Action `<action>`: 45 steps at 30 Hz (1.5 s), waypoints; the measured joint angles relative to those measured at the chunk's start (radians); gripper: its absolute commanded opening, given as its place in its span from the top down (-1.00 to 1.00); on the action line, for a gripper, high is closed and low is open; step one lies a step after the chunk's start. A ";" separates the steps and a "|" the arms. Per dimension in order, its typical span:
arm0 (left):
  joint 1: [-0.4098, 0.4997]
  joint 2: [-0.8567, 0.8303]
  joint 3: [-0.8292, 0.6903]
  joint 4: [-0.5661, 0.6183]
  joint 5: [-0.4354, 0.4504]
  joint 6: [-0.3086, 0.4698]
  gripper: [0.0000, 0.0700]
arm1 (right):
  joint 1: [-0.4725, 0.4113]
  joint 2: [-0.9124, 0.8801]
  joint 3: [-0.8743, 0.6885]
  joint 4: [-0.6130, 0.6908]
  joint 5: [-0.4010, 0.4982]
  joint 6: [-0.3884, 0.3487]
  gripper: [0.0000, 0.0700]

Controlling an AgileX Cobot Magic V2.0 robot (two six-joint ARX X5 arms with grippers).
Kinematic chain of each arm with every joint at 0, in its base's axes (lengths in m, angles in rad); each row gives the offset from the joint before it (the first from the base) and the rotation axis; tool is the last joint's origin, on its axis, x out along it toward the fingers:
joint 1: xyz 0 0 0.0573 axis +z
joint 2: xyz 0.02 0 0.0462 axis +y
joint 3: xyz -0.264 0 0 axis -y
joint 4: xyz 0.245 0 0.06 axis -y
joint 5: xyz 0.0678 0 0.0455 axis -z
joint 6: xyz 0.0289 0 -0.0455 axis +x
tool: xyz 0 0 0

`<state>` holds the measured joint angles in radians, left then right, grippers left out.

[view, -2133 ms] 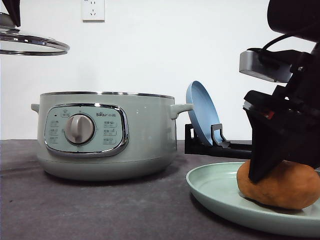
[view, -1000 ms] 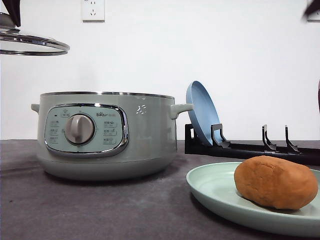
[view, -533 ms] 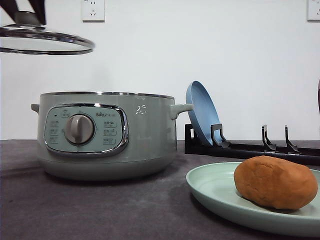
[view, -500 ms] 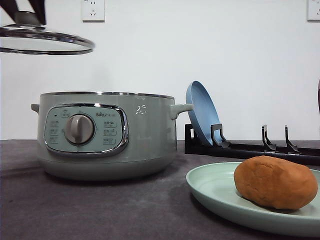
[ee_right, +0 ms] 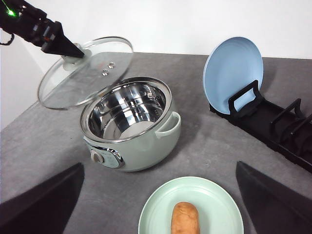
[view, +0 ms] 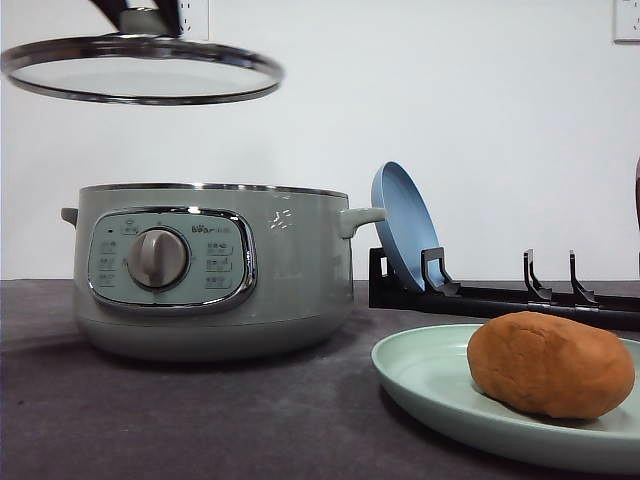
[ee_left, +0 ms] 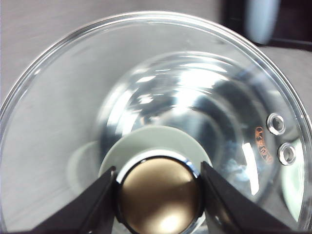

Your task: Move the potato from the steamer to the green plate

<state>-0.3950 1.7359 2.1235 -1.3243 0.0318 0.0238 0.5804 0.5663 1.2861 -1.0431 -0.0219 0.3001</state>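
Potato (view: 550,364): lying on its long side on green plate (view: 420,375), toward plate's right half in front view; nothing gripping it. Judged delivered, transfer part done.
Green plate: flat on table (view: 200,420), just in front & right of steamer (view: 215,270), apart from it. Close enough for a short carry.
Steamer: open, steel bowl (ee_right: 124,109) looks empty in right wrist view.
Glass lid (view: 140,70): held in air over steamer's left side, a bit tilted, w/ left gripper (ee_left: 158,187) clamped on knob (ee_left: 158,192), one finger each side. Prob. kept up to leave pot mouth free; likely next is lid back on pot.
Right gripper (ee_right: 158,204): high above plate, jaws wide apart, nothing between.
Blue plate (view: 405,235): upright in black rack (view: 500,298) behind green plate; not involved.
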 measured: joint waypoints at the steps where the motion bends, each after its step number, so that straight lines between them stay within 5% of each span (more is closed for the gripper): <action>1: -0.012 0.000 0.000 0.000 0.000 0.000 1.00 | 0.000 0.000 0.000 0.000 0.000 0.003 -0.80; 45: -0.079 0.215 -0.004 0.013 -0.001 0.000 1.00 | 0.000 0.000 0.000 -0.016 0.026 0.019 -0.80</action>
<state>-0.4736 1.9509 2.1193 -1.3108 0.0311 0.0238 0.5804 0.5663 1.2861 -1.0588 0.0044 0.3187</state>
